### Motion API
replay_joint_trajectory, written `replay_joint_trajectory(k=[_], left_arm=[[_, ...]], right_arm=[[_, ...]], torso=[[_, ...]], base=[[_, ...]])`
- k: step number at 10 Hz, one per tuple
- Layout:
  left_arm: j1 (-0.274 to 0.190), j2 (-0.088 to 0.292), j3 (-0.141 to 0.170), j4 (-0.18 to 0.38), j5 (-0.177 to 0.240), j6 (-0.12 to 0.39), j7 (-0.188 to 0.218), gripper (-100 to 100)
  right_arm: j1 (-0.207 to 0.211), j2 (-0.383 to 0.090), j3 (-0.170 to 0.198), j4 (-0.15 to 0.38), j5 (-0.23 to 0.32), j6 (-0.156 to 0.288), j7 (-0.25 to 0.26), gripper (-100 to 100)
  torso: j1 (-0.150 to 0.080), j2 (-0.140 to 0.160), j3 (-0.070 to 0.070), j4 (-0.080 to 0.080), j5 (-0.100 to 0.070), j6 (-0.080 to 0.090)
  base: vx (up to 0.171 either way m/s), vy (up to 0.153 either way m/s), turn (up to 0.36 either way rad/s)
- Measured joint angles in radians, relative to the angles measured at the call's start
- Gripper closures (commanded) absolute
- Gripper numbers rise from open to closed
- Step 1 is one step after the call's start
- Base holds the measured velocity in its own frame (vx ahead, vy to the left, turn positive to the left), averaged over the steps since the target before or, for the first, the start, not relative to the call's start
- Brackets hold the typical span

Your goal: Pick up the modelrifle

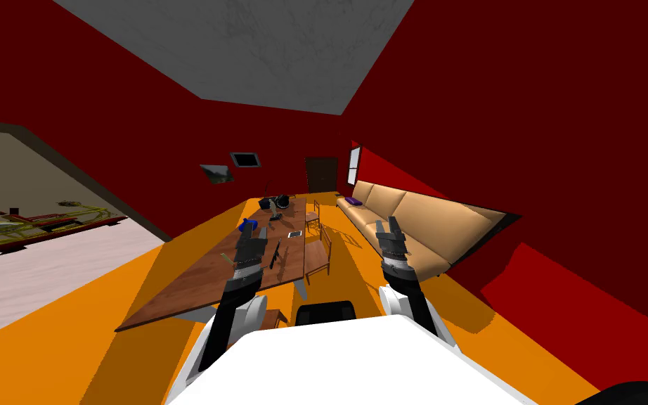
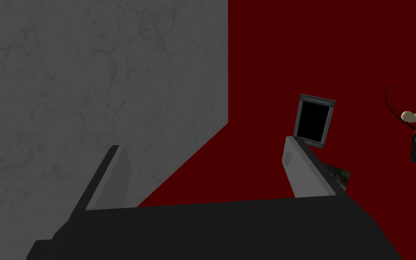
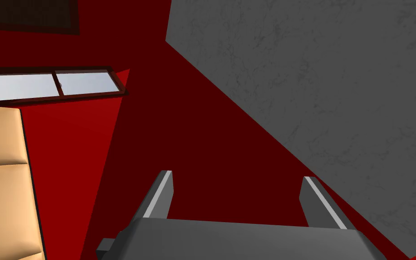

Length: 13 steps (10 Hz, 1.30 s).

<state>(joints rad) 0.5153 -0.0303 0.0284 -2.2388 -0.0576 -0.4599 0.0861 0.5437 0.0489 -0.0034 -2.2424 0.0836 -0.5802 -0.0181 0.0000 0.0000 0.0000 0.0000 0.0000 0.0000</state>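
Modelrifle (image 1: 274, 254): dark, flat on the wooden table (image 1: 196, 281), near its right edge, beside my left pincer (image 1: 252, 238), released. Right pincer (image 1: 386, 225): released, beyond that edge.

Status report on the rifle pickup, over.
Left gripper, right gripper: jaws open, empty. Slim dark model rifle flat on long brown wooden table, near left gripper. Nothing visibly blocking.

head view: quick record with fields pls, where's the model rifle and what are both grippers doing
target: model rifle, dark and slim, lying on the wooden table
left gripper: open, holding nothing, over the table right beside the rifle
right gripper: open, holding nothing, raised off the table's side, toward the sofa
grasp: not yet made
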Motion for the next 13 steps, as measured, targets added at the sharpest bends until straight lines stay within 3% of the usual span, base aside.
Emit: replay_joint_trajectory(k=[4,7,10,11,13], left_arm=[[0.041,0.076,0.005,0.036,0.019,0.027,-0.025,-100],[0.106,0.146,0.003,0.063,0.039,0.059,-0.050,-100],[0.183,0.239,0.009,0.115,0.067,0.086,-0.071,-100],[0.177,0.270,0.009,0.149,0.074,0.113,-0.081,-100],[0.218,0.324,-0.003,0.198,0.083,0.149,-0.103,-100]], right_arm=[[0.000,0.000,0.000,0.000,0.000,0.000,0.000,0],[0.000,0.000,0.000,0.000,0.000,0.000,0.000,0],[0.000,0.000,0.000,0.000,0.000,0.000,0.000,0],[0.000,0.000,0.000,0.000,0.000,0.000,0.000,0],[0.000,0.000,0.000,0.000,0.000,0.000,0.000,0]], torso=[[-0.001,0.000,0.000,0.000,0.000,0.000],[-0.003,0.001,0.000,0.000,-0.001,0.000],[-0.004,0.002,0.001,0.000,-0.001,0.000],[-0.003,0.001,0.001,0.000,-0.001,0.000],[-0.004,0.000,0.000,0.000,-0.001,0.000]], base=[[0.004,-0.013,-0.055],[-0.011,-0.052,-0.094],[-0.016,-0.064,-0.137],[-0.006,-0.063,-0.142],[0.011,-0.051,-0.110]])
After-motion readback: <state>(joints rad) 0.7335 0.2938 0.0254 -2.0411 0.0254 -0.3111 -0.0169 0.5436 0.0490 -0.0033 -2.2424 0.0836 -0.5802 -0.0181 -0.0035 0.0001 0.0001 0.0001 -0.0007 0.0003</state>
